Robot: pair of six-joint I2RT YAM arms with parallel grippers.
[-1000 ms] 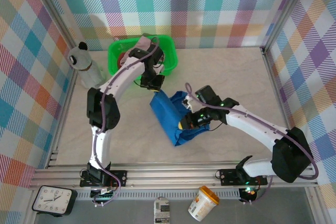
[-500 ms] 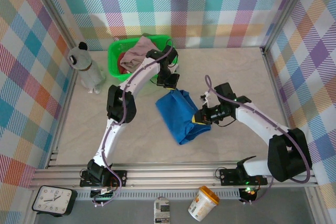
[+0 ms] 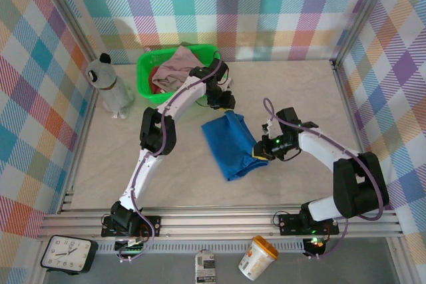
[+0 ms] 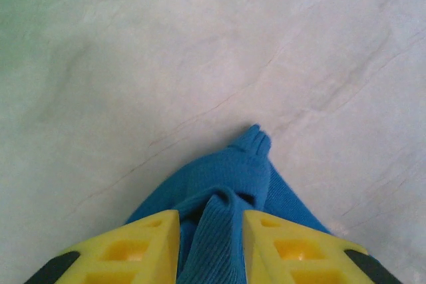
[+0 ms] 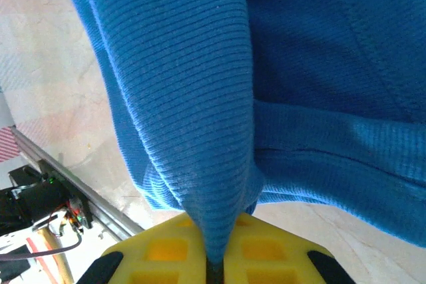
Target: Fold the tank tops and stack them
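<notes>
On the bench (image 3: 100, 157), right end effector (image 3: 261, 153) is clamping the blue top (image 3: 229, 144) mid-fold, left end effector (image 3: 220, 102) half-open around it; next it is probably needing a gentle release.

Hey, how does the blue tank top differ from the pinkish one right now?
Place: the blue tank top lies on the table; the pinkish top sits in the green basket.
Pose: the blue one is laid roughly flat, partly folded; the pinkish one is crumpled in a heap.
Handling: the right hand pinches the blue top's right edge and the left hand is at its far corner; neither touches the pinkish one.
Both are soft cloth.
</notes>
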